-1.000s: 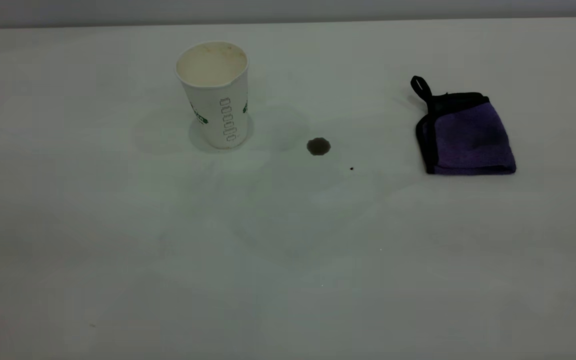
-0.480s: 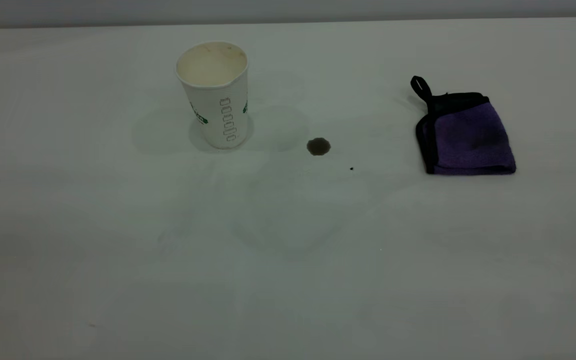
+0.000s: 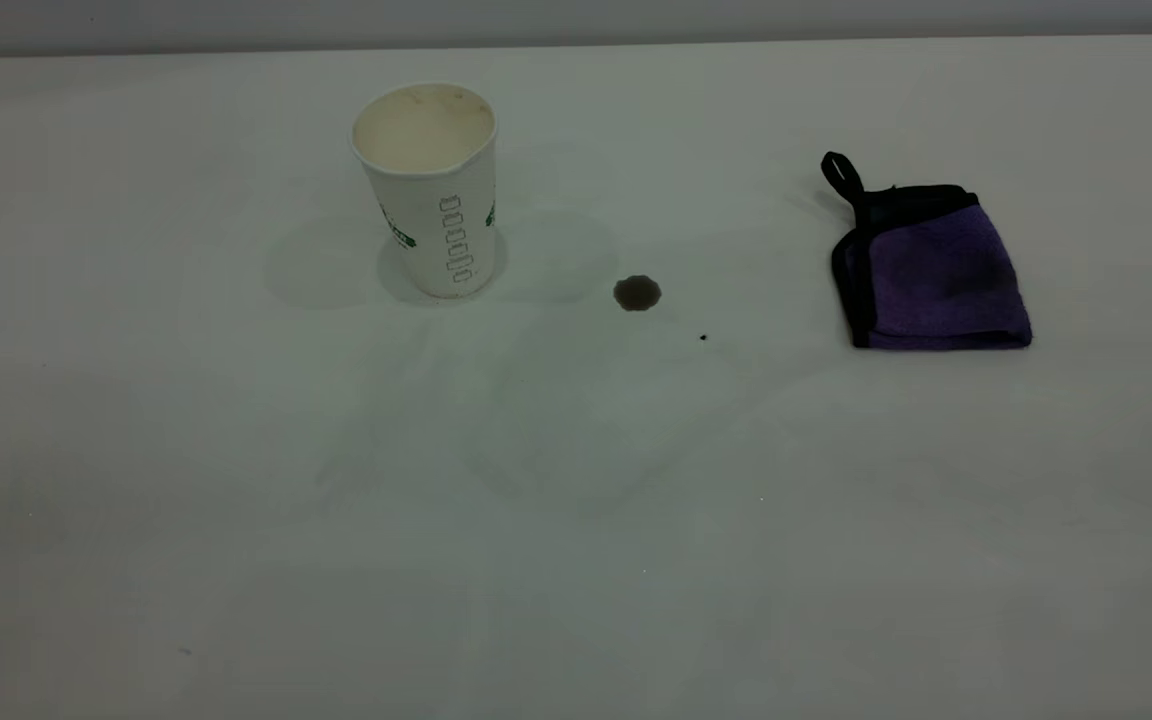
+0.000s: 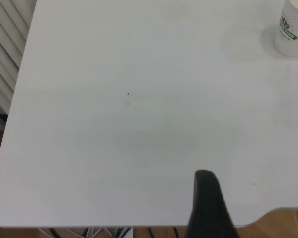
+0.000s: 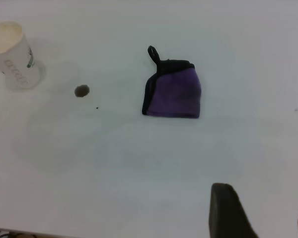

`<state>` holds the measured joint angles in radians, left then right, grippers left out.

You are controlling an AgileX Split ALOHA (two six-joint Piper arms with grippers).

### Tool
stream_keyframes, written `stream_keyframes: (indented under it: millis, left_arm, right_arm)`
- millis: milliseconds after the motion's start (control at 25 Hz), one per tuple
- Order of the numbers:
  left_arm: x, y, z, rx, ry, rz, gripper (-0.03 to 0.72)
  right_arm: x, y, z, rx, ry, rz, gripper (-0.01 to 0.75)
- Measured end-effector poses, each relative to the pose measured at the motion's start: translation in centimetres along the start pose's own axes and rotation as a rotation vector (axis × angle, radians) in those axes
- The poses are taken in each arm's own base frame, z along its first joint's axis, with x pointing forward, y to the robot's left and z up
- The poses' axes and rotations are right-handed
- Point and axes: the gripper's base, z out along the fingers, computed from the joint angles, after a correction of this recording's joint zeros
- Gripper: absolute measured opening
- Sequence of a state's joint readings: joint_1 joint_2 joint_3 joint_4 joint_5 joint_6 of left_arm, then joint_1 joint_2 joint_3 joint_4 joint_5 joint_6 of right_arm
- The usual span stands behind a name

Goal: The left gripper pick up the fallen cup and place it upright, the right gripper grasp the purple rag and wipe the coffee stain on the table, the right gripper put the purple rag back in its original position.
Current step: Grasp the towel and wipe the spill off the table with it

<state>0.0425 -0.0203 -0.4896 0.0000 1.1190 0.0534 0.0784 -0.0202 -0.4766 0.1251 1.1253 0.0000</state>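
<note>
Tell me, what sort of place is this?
Probably a lab or test bench staged as a coffee spill: a plain white table holds only an upright paper cup, a small coffee stain and a folded purple rag.

The cup (image 3: 428, 190) stood upright on the table (image 3: 576, 520), mouth open, cream inside. The coffee stain (image 3: 636, 293), a small dark blot, lay right of the cup; the folded purple rag (image 3: 931, 268) lay flat farther right.

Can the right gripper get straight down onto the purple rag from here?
Probably yes: the purple rag lies flat with bare table around it, and the right gripper, fingers apart, has nothing between.
</note>
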Motion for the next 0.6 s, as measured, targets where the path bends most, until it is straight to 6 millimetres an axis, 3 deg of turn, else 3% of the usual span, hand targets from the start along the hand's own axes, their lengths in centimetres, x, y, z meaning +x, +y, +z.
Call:
stream_keyframes:
  millis: [120,280,440,600]
  left_arm:
    - [0.0,0.0,0.0,0.000,0.000,0.000,0.538]
    - [0.0,0.0,0.0,0.000,0.000,0.000,0.538]
    - [0.0,0.0,0.0,0.000,0.000,0.000,0.538]
    - [0.0,0.0,0.0,0.000,0.000,0.000,0.538]
  right_arm:
    - [-0.4,0.3,-0.3,-0.030,-0.026,0.012,0.389]
    - [-2.9,0.9,-0.3,-0.077,-0.009,-0.003,0.410]
    - [-6.1,1.3,2.3,-0.136,0.096,-0.052,0.509]
    - [-8.8,1.6,6.5,-0.205,0.198,-0.081,0.589]
